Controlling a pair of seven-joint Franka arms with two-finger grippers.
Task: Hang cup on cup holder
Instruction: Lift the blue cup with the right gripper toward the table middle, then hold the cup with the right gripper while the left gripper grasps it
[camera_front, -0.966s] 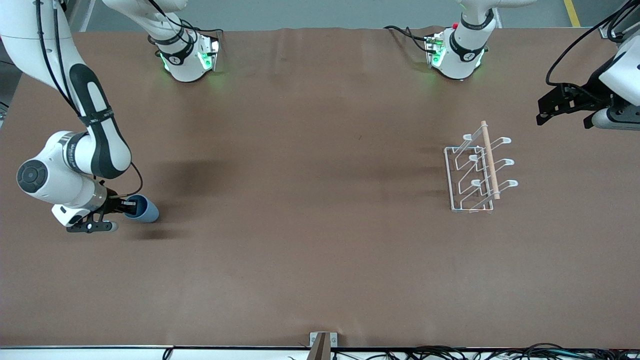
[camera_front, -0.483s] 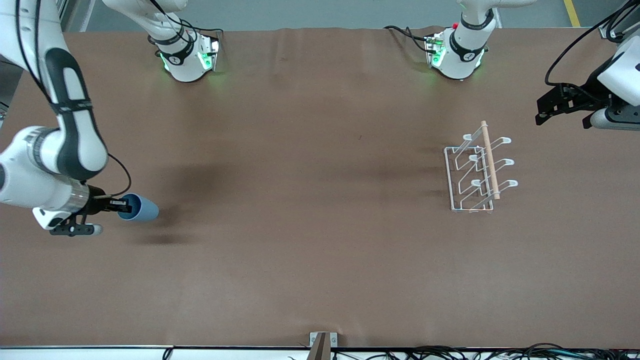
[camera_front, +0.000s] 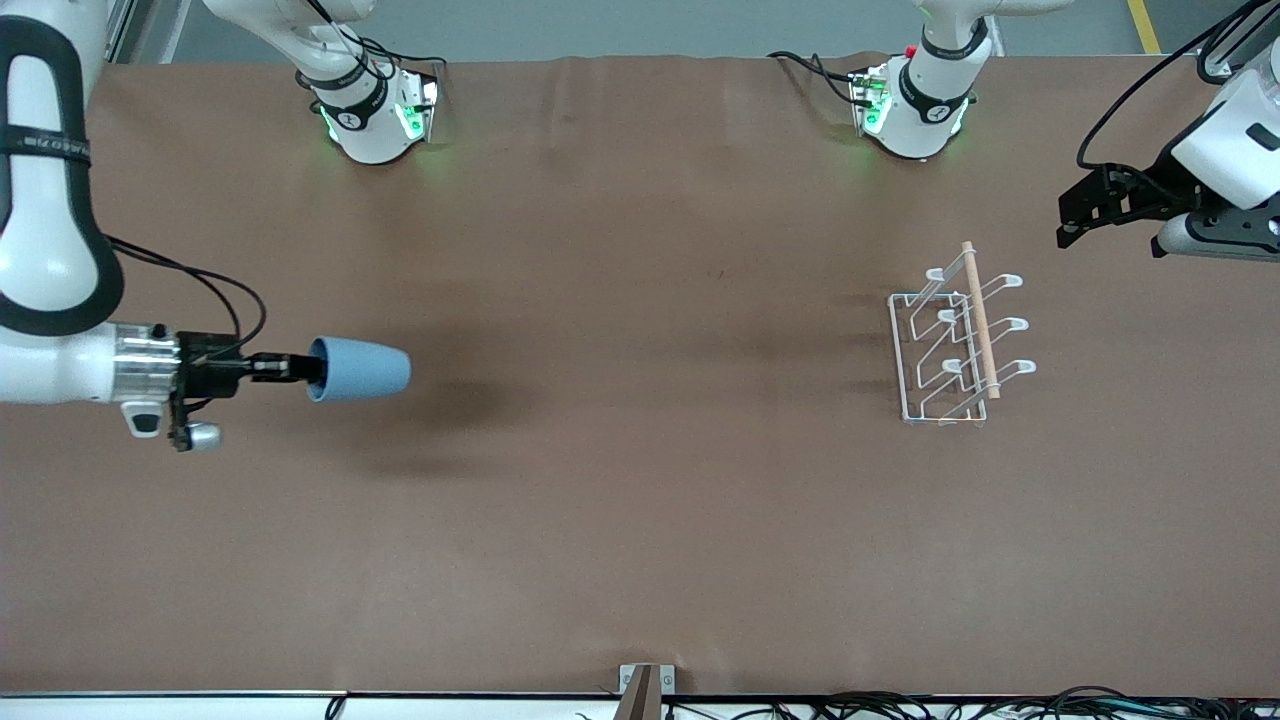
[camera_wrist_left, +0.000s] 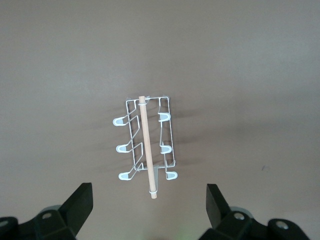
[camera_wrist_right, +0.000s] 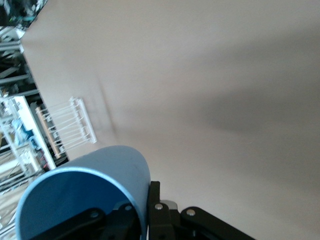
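The cup (camera_front: 358, 369) hangs over the table's (camera_front: 640, 500) right-arm end, well apart from the cup holder (camera_front: 955, 340).

Front camera high, facing bases; left wrist looks down on cup holder (camera_wrist_left: 145, 145); right wrist sees it obliquely, far.

Cup (camera_front: 358, 369): light blue, plain, held horizontal above the table. Holder (camera_front: 955, 340): white wire rack (6 prongs, wooden rod on top), upright, toward the left arm's end.

right pincer (camera_front: 300, 368) clamped, left pincer (camera_front: 1068, 212) spread
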